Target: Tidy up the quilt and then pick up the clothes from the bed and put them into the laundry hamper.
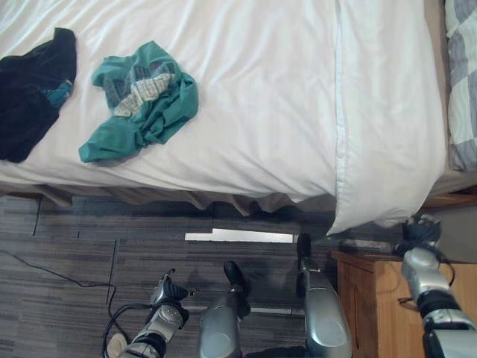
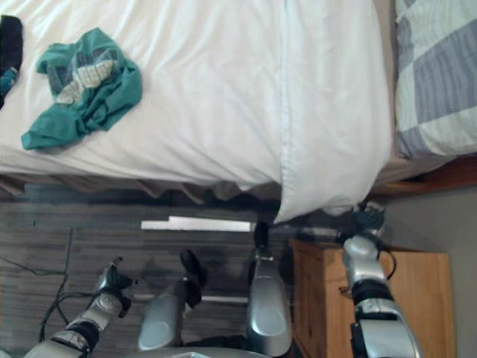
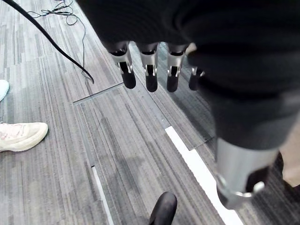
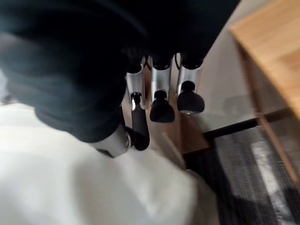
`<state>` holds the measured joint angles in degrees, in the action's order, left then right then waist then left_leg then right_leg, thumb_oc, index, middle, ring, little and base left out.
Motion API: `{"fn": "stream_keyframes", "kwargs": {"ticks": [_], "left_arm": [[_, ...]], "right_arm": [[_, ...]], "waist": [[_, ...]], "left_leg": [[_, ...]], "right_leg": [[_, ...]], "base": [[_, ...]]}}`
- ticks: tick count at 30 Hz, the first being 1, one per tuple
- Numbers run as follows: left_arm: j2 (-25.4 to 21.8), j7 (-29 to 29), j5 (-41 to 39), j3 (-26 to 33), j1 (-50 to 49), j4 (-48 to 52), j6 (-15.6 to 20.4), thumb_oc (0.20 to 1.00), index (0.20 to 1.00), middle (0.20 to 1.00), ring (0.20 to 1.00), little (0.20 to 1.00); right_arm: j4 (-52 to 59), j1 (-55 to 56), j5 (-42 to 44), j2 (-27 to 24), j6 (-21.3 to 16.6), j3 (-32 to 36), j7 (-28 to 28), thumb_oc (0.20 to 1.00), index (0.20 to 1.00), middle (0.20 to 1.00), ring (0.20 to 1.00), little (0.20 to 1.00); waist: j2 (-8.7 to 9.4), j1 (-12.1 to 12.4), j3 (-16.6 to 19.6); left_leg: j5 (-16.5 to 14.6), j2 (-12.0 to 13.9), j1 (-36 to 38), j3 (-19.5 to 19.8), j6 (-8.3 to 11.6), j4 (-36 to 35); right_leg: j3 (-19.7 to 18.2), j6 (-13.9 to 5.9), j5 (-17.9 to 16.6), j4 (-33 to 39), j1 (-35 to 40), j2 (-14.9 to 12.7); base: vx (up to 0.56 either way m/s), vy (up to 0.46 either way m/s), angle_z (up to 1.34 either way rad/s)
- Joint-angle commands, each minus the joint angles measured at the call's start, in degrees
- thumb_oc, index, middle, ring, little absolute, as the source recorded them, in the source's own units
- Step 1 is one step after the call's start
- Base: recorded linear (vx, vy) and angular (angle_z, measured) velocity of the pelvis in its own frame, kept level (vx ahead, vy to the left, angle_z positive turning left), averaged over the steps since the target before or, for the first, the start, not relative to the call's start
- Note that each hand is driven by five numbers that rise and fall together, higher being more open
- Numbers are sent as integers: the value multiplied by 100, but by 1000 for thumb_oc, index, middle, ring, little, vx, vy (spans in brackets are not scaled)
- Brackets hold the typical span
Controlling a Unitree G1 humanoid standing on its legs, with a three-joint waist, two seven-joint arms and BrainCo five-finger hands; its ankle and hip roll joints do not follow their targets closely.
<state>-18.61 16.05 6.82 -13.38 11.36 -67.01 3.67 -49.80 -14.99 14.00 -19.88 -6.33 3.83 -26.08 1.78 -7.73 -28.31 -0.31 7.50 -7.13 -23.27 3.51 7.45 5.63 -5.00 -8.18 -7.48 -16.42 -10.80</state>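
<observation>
Left hand (image 1: 168,292) low over grey floor (image 3: 56,140), fingers loosely extended, holding nothing. Right hand (image 2: 367,219) up beside wooden nightstand (image 2: 417,298), near hanging corner of white quilt (image 1: 373,134), fingers relaxed, empty. Green shirt (image 1: 141,97) crumpled on bed, dark garment (image 1: 30,89) just beside it, at bed's edge. Checked pillow (image 2: 436,74) past quilt fold.

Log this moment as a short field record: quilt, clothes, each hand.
quilt: white quilt spread over the bed, one corner hanging off the edge near the wooden nightstand
clothes: green shirt and dark garment lying on the quilt, apart
left hand: left hand low over the floor, fingers relaxed, empty
right hand: right hand by the hanging quilt corner, holding nothing
</observation>
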Motion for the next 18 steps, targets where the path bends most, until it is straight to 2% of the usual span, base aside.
{"fn": "stream_keyframes", "kwargs": {"ticks": [1, 6, 7, 8, 10, 12, 13, 14, 15, 16, 17, 18], "left_arm": [[-75, 173, -82, 3, -202, -284, -80, 1000, 1000, 1000, 1000, 1000], [35, 124, 113, -200, -170, -257, -68, 1000, 1000, 1000, 1000, 1000], [35, 127, 151, -256, -169, -235, -72, 1000, 1000, 1000, 1000, 1000], [35, 127, 151, -256, -169, -235, -72, 1000, 1000, 1000, 1000, 1000], [21, 77, 208, -342, -220, -221, -70, 1000, 1000, 1000, 1000, 1000], [-1, 13, 244, -388, -252, -227, -61, 1000, 1000, 1000, 1000, 1000], [6, -57, 244, -355, -302, -271, -81, 1000, 1000, 1000, 1000, 1000], [-15, -90, 291, -351, -329, -305, -93, 1000, 1000, 1000, 1000, 1000], [5, -142, 324, -334, -358, -322, -94, 1000, 1000, 1000, 1000, 1000], [46, -154, 310, -307, -384, -287, -61, 1000, 1000, 1000, 1000, 1000], [97, -124, 225, -292, -368, -226, -9, 1000, 1000, 1000, 1000, 1000], [147, -117, 116, -280, -318, -177, 31, 1000, 1000, 1000, 1000, 1000]], "right_arm": [[-130, 835, -182, 347, 132, -533, 434, 200, 200, 200, 200, 200], [-1295, 1627, -1039, 897, 468, -1151, 886, 200, 200, 200, 200, 200], [-1565, 1747, -1253, 1010, 543, -1310, 978, 721, 721, 721, 721, 721], [-1565, 1747, -1253, 1010, 543, -1310, 978, 1000, 1000, 1000, 1000, 1000], [-1826, 1750, -1348, 1063, 571, -1437, 1087, 1000, 1000, 1000, 1000, 1000], [-1941, 1691, -1563, 1015, 588, -1617, 1120, 1000, 1000, 1000, 1000, 1000], [-1919, 1632, -1746, 993, 624, -1771, 1220, 1000, 1000, 1000, 1000, 1000], [-1854, 1608, -1826, 980, 581, -1821, 1209, 1000, 1000, 1000, 1000, 1000], [-1786, 1589, -1931, 920, 580, -1898, 1212, 1000, 1000, 1000, 1000, 1000], [-1714, 1534, -2043, 851, 576, -1987, 1237, 1000, 1000, 1000, 1000, 1000], [-1635, 1403, -2134, 751, 556, -2092, 1212, 1000, 1000, 1000, 1000, 1000], [-1608, 1278, -2226, 656, 572, -2174, 1205, 1000, 1000, 1000, 1000, 1000]], "waist": [[215, 3, 448], [326, -139, 658], [338, -146, 712], [338, -146, 712], [260, -108, 792], [152, -47, 892], [145, 23, 939], [140, 37, 1002], [134, 68, 1016], [144, 111, 989], [159, 160, 905], [150, 220, 821]], "left_leg": [[-711, 336, -74, 377, 75, 875], [-608, -107, 353, 483, -64, 281], [-468, -196, 494, 511, -121, -26], [-468, -197, 494, 511, -121, -26], [-244, -156, 562, 554, -142, -375], [-145, -148, 671, 505, -148, -651], [-184, -220, 754, 490, -148, -680], [-216, -279, 683, 547, -147, -555], [-310, -333, 550, 612, -132, -283], [-409, -324, 339, 576, -73, 341], [-359, -246, -28, 536, 117, 993], [-126, -182, -326, 593, 377, 1572]], "right_leg": [[-35, -481, 706, -556, 139, -512], [89, -589, 337, -91, 631, -571], [100, -621, 185, -70, 674, -537], [100, -621, 185, -70, 674, -537], [110, -577, 310, -345, 617, -300], [160, -557, 617, -468, 750, 34], [319, -483, 745, -235, 1005, 97], [309, -375, 878, 56, 1181, 170], [245, -301, 959, 305, 1351, 177], [233, -228, 974, 493, 1487, 131], [229, -145, 974, 638, 1587, 71], [274, -72, 983, 727, 1660, 44]], "base": [[17, 101, -1], [19, 153, 4], [0, 106, 9], [-31, 109, 9], [-49, 84, 10], [-20, 71, 11], [43, -1, 0], [68, -7, -7], [36, -5, -2], [-19, 22, 10], [-75, 26, 25], [-150, 103, 18]]}}
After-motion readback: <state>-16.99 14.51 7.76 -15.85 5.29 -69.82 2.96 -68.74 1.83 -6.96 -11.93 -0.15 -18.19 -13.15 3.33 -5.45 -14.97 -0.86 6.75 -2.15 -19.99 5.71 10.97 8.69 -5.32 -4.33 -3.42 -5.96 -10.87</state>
